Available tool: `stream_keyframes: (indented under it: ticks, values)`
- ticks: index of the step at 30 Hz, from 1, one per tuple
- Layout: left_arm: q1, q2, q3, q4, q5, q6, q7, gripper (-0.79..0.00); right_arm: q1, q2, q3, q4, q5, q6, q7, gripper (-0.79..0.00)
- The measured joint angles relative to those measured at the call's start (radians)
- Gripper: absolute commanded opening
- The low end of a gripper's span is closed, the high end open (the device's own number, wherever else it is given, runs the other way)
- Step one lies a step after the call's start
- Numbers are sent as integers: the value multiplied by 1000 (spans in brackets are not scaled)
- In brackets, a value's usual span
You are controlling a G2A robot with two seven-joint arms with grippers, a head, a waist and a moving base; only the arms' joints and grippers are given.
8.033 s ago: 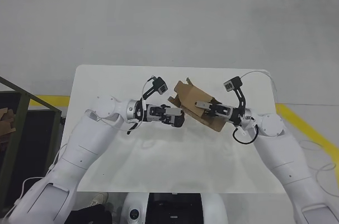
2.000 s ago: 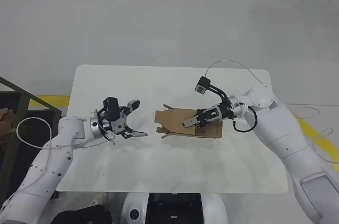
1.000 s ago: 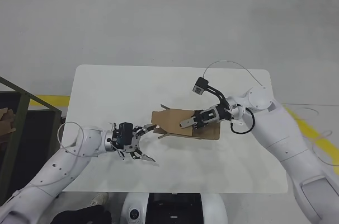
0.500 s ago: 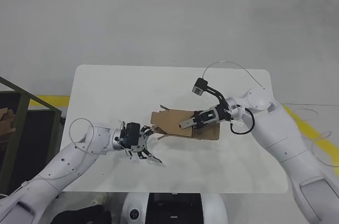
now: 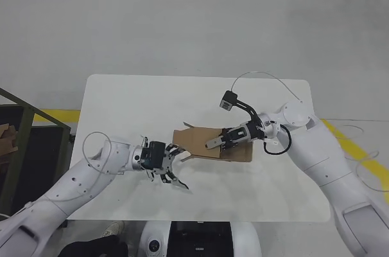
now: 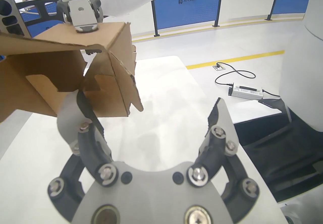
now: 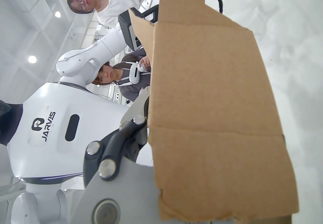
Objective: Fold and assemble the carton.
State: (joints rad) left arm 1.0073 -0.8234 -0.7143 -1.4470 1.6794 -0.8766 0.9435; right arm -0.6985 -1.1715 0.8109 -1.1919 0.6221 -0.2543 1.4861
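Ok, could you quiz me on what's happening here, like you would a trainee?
1. True or false: the left arm's jaws are shut on the carton.
2. Which arm holds the carton? A left, B right, C neither.
3. Fill in: the surface under the carton is a white ___.
Key: 1 false, they stand open by its flaps; 2 B; 3 table.

Tally: 1 carton (image 5: 191,136), 1 table (image 5: 246,186), left gripper (image 5: 180,168) + right gripper (image 5: 214,142) = 2.
I counted 1 brown carton on 1 white table & 2 grippers of mine. Off to the side I saw 1 green rack (image 5: 51,119) w/ 1 stack of flat cardboard (image 5: 0,144), plus 1 power brick (image 6: 246,91) on the floor.
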Motion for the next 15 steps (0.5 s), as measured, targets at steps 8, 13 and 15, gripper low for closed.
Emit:
stream_keyframes:
  ticks: [8,13,15]
  values:
    - [-35,1,37,11,-8,3,3,0,-6,-2,7,2,-3,1,1,-785]
    - [-36,5,34,34,-25,24,24,0,-12,-2,19,8,0,-3,0,-785]
    - [-32,8,29,39,-28,31,31,0,-14,-2,23,10,0,-4,0,-785]
